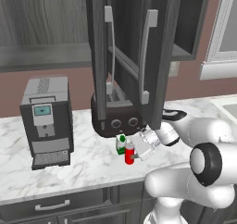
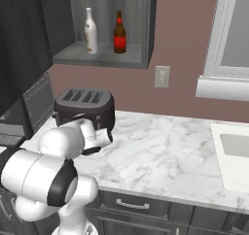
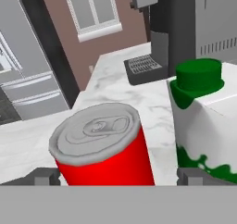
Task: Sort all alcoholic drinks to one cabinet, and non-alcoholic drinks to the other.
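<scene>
Closest to the wrist, the gripper (image 3: 118, 177) stands wide open with nothing in it, its two fingertips set either side of the red can (image 3: 104, 146), which is not yet clamped. In the left base view the can (image 1: 129, 153) stands on the marble counter (image 1: 88, 165), and the green-and-white carton (image 1: 121, 144) sits just beside it at about 11 o'clock, so there is little room on that side (a sideways swing would likely clip it). Beyond them the toaster (image 1: 115, 116) sits at 12 o'clock, and an open cabinet door (image 1: 152, 56) hangs directly above, its lower edge crowding any straight lift. The coffee machine (image 1: 46, 119) is well apart at 9 o'clock.

Farthest off, the pale tan bottle (image 2: 90, 31) and the beer bottle (image 2: 119, 33) already stand on the shelf of the open cabinet (image 2: 99, 57). I judge the alcoholic half done; both soft drinks remain.
</scene>
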Motion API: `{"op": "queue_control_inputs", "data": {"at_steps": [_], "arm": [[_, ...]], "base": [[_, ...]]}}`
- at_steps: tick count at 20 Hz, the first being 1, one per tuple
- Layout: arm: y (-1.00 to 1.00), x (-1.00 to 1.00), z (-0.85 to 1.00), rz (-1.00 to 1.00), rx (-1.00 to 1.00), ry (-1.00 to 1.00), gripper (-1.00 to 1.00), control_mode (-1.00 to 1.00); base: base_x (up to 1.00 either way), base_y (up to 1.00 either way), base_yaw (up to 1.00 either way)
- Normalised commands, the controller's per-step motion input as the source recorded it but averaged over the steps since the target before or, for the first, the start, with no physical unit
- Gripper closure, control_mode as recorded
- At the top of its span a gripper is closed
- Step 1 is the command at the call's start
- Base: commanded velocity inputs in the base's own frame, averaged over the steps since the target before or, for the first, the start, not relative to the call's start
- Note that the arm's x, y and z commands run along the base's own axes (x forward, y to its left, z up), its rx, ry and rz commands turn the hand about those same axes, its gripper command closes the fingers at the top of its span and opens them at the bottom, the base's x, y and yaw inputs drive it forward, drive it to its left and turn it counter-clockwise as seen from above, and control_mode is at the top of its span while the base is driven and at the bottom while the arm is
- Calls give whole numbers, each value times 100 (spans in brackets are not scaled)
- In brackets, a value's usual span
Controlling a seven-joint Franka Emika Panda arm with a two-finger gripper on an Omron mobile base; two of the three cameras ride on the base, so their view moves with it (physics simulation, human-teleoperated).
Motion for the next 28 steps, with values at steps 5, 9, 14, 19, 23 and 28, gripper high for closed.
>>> {"op": "queue_control_inputs", "data": {"at_steps": [5,9,14,19,23,28], "arm": [[6,0,0,0,0,0,100,-100],[0,-2,35,0,0,0,100,-100],[-3,-15,91,-1,0,0,100,-100],[-18,-34,100,0,0,-3,100,-100],[-29,-28,100,-3,0,-1,100,-100],[-34,-22,98,-8,0,-1,100,-100]], "base": [[0,0,0],[0,0,0],[0,0,0],[0,0,0],[0,0,0],[0,0,0]]}}
